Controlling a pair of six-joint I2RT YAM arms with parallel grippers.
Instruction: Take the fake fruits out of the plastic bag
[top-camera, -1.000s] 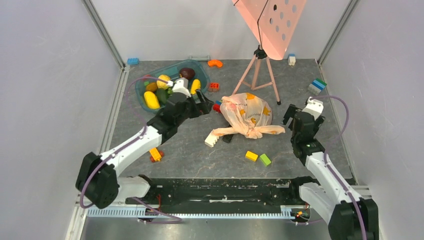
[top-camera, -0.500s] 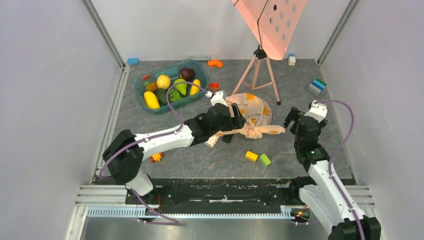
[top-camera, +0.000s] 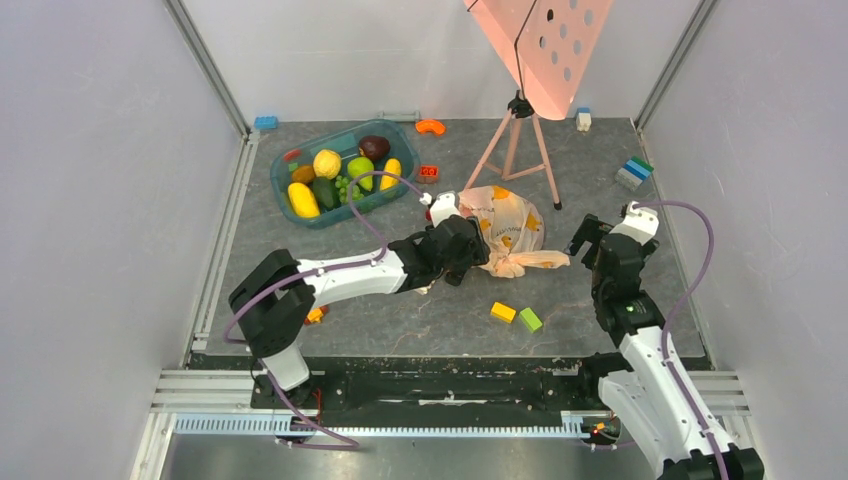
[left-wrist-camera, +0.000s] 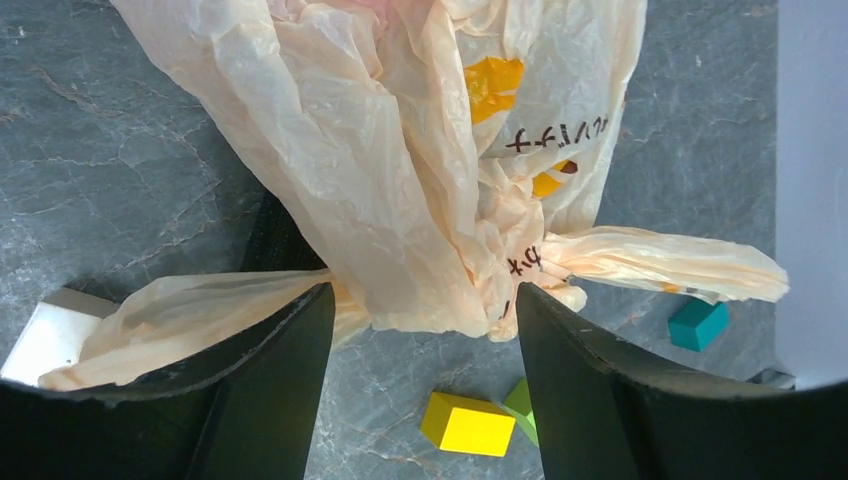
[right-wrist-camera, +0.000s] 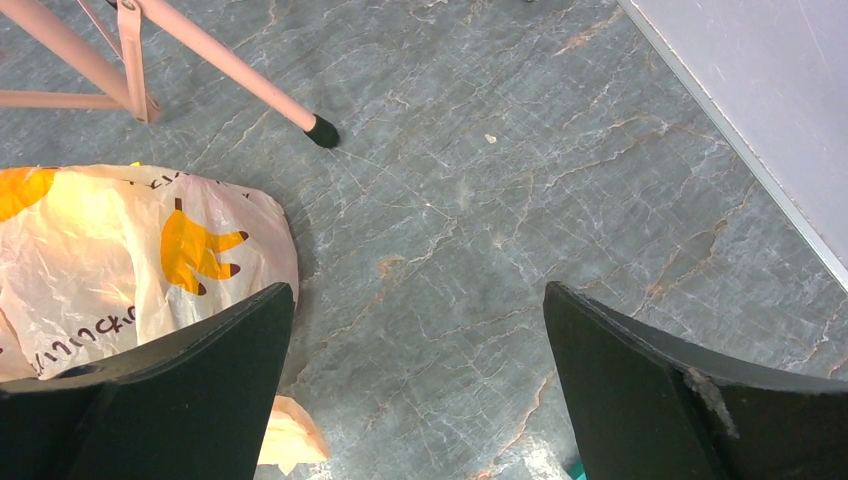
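At the far left of the top view the teal tub (top-camera: 276, 185) is sitting with several fake fruits (top-camera: 327, 163) lying in it, roughly at 10 o'clock from the left gripper (left-wrist-camera: 422, 300). That gripper is reaching across the table with its fingers spread wide and gripping nothing. In its wrist view the two fingers are straddling the gathered neck of the plastic bag (left-wrist-camera: 400, 150), with plastic lying between them but not pinched.

From those fingers the bag's bulging body is running away toward 12 o'clock, while its two twisted handles are trailing out toward 8 and 3 o'clock. So the bag's long axis is lying in line with the left gripper's reach. What it is holding inside cannot be made out through the plastic.

Further right, the right gripper (top-camera: 588, 236) is hovering beside the bag, also wide open and empty, with the bag lying at about 9 o'clock from it and not touching. The left arm is plainly the nearer one — closing on the neck looks like its move to make.
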